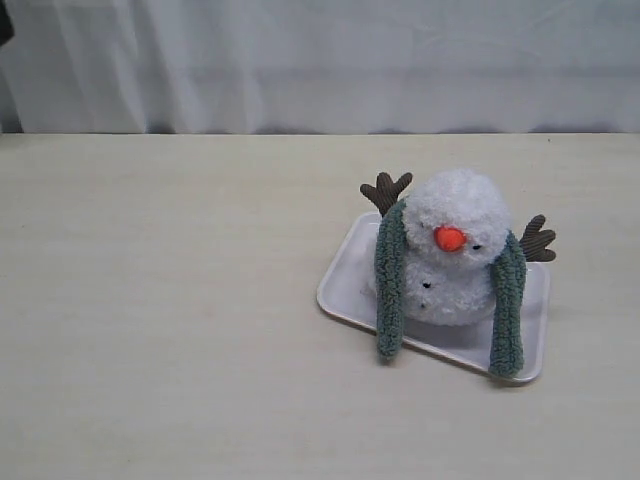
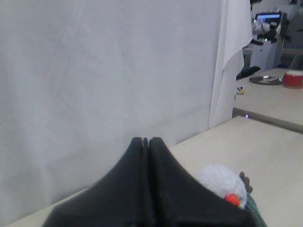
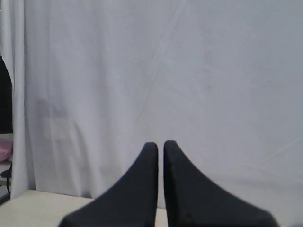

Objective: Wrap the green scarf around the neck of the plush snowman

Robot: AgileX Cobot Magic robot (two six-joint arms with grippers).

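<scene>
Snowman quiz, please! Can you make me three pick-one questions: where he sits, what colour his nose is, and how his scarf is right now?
1. Where does the plush snowman sit?
A. On the bare table
B. On the white tray
C. On a chair

2. What colour is his nose?
A. Orange
B. Blue
C. Black

3. How is the green scarf lying?
A. Folded beside the tray
B. Held up by a gripper
C. Draped over him, one end hanging down each side, not crossed

Answers:
1 B, the tray's rim shows around his body.
2 A, a bright orange bump is on his face.
3 C, both ends hang down in front to the tray's near edge.
</scene>
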